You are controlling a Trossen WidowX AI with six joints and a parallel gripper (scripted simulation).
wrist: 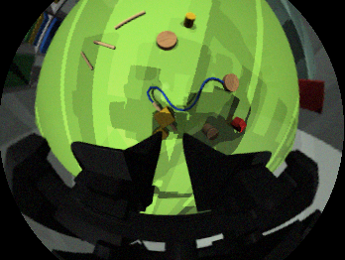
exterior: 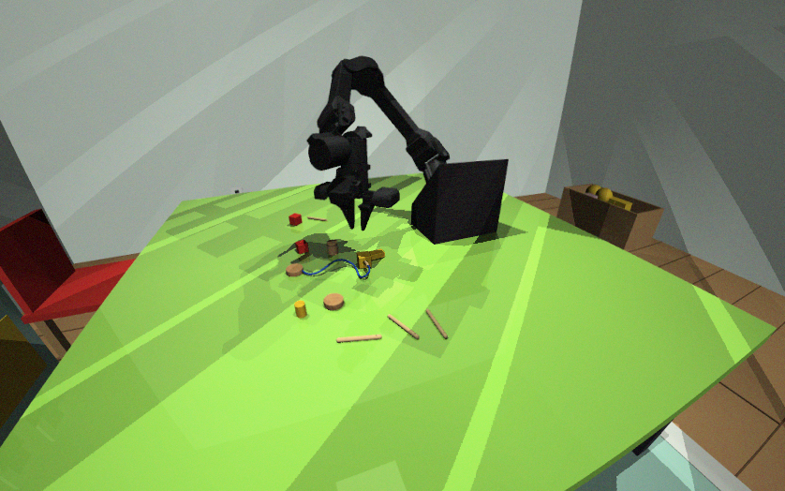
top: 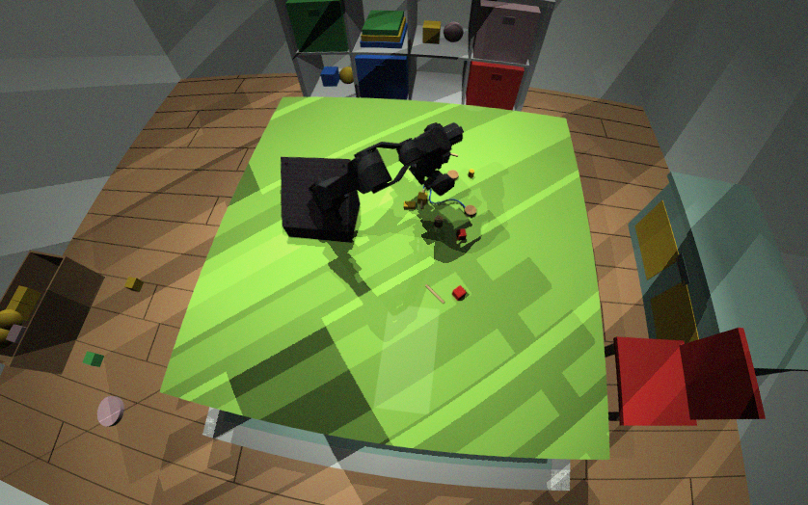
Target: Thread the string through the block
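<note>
The orange-yellow block (top: 421, 198) (exterior: 362, 260) (wrist: 165, 116) stands on the table. A thin stick (wrist: 157, 106) lies through its hole: a short end with the string shows on one side, and the other end shows past the opposite side in the wrist view. The blue string (top: 446, 201) (exterior: 345, 260) (wrist: 184, 109) curves from this stick to the round wooden button (top: 471, 210) (exterior: 293, 269) (wrist: 231, 82). My gripper (exterior: 357, 228) (wrist: 172, 135) is partly open and empty, above the table near the block. Its fingertips are hard to make out in the top view.
A second yellow piece (top: 409, 205) (exterior: 378, 254) lies beside the block. A brown cylinder (top: 438, 221) (exterior: 332, 247) (wrist: 210, 131) and red cubes (top: 461, 233) (exterior: 301, 246) are near. A loose disc (exterior: 333, 301) (wrist: 167, 40), a yellow cylinder (exterior: 300, 308) (wrist: 189, 20) and loose sticks (exterior: 359, 338) (wrist: 130, 20) lie further off.
</note>
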